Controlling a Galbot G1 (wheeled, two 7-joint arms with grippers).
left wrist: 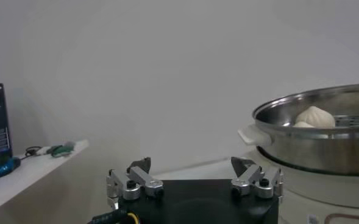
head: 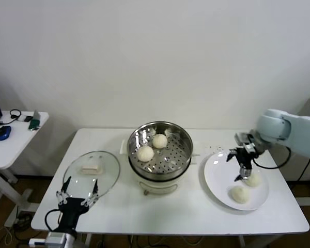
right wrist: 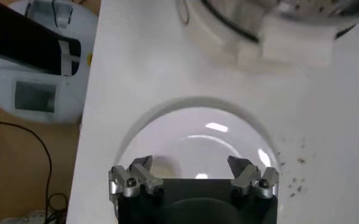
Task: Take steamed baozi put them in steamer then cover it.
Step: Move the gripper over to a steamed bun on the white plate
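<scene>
Buns (head: 152, 146), two smooth, round and off-white, are sitting in the shiny perforated steamer (head: 183, 138) at table centre; two more (head: 246, 186) are lying on the white plate (head: 216, 174) to the right, one partly hidden by the right gripper (head: 239, 177), hovering open and empty. The glass lid (head: 107, 168) is lying flat at left, its white handle running left-right. The left gripper (head: 76, 199) is waiting open at the near edge.

head view overlooks table (head: 170, 206); wrist views sit low.

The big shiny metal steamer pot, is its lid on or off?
Off. The shiny round steel steamer stands open with two white buns inside, and the clear round glass lid lies flat on the white table beside it.
</scene>
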